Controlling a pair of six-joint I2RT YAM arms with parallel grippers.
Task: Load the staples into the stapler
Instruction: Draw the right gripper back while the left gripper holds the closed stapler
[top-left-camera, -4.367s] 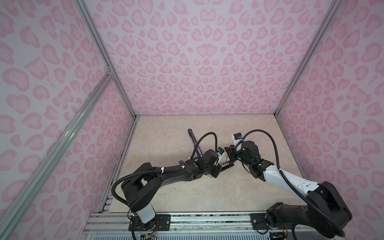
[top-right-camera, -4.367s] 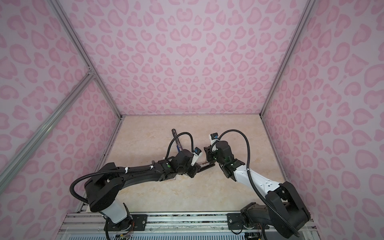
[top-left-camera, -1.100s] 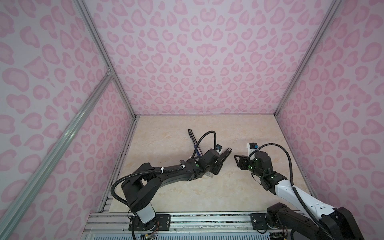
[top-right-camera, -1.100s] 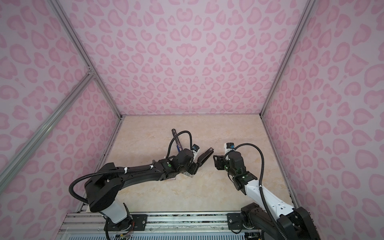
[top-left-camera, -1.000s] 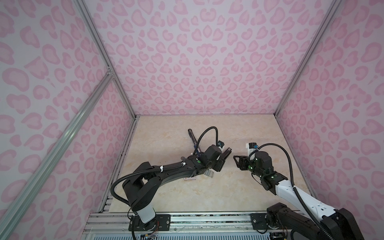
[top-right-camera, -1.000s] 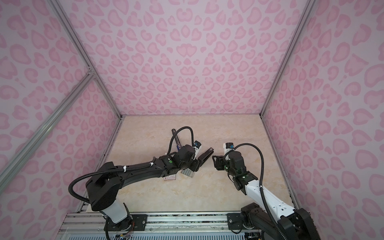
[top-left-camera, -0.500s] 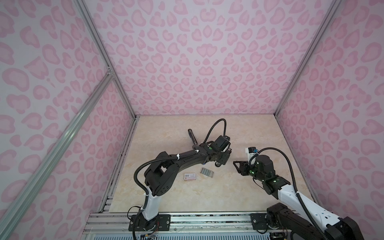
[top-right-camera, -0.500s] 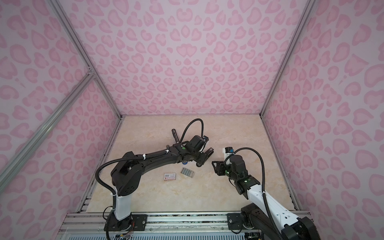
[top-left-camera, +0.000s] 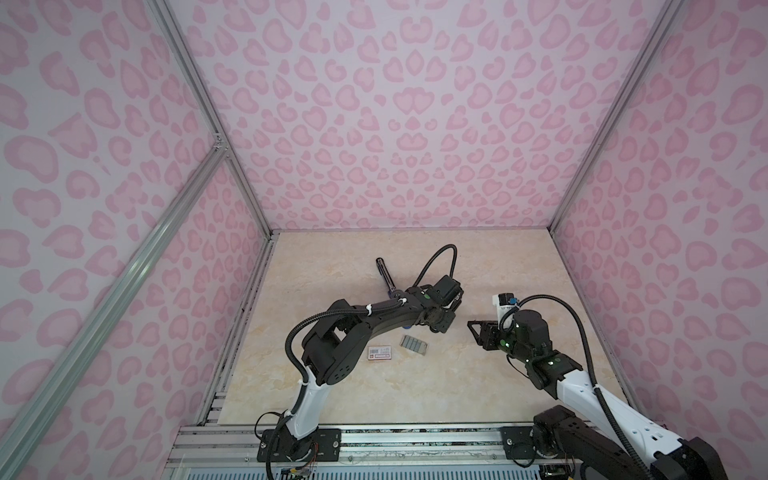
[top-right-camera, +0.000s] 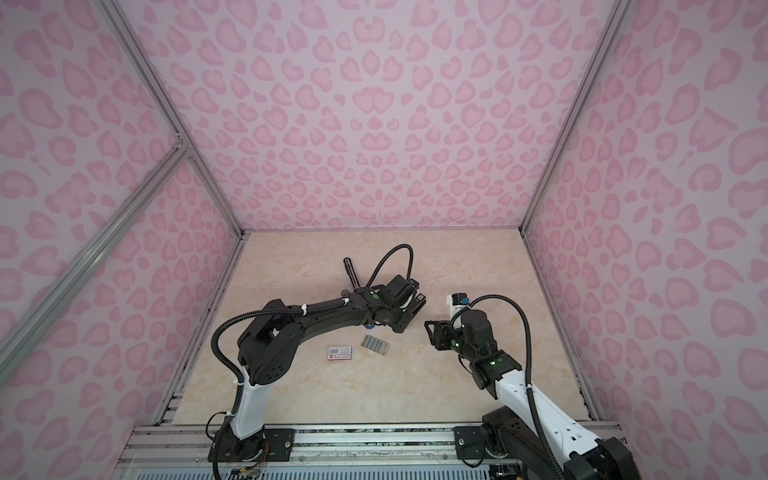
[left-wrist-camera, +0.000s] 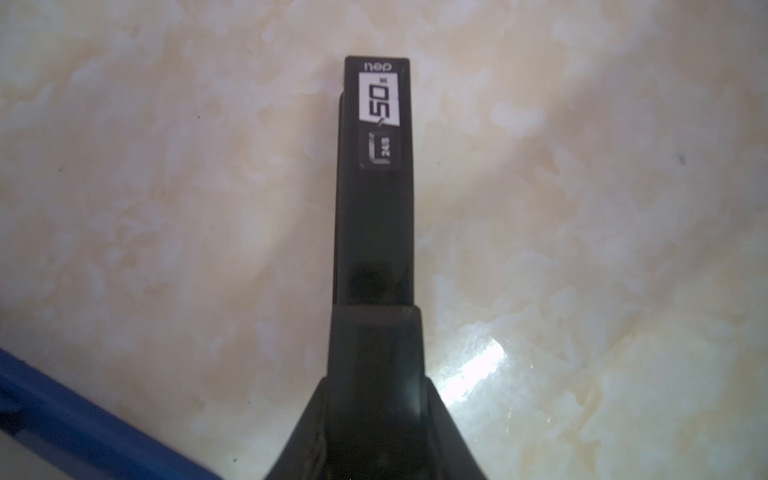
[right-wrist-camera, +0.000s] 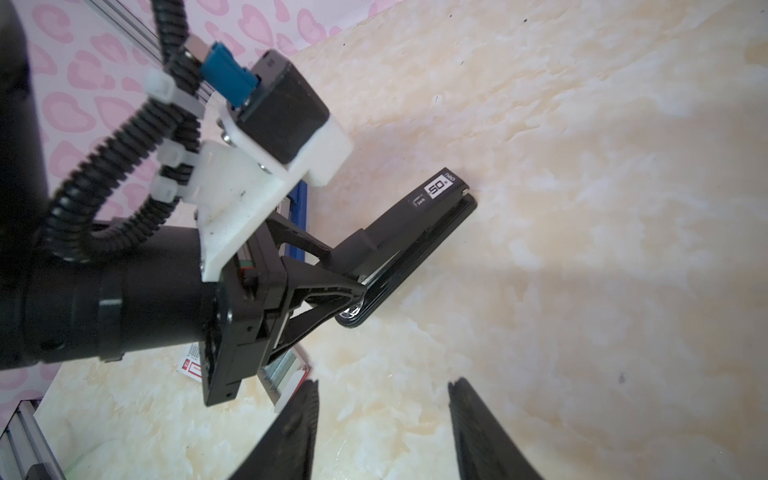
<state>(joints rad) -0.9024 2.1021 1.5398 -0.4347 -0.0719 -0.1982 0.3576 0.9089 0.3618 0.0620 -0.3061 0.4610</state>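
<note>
Our left gripper (right-wrist-camera: 357, 270) is clamped on the nose end of the black stapler (right-wrist-camera: 419, 216), which looks closed and rests along the table. Our right gripper (right-wrist-camera: 382, 384) waits near the stapler without touching it, jaws partly apart and empty. The staples (top-right-camera: 375, 344) lie loose on the table near the stapler's nose end, with the box sleeve (top-right-camera: 340, 353) just beyond them. To do this well, we should pin the stapler's base firmly, let the right jaws lift only its top cover, then bring 1 whole strip in level.
</note>
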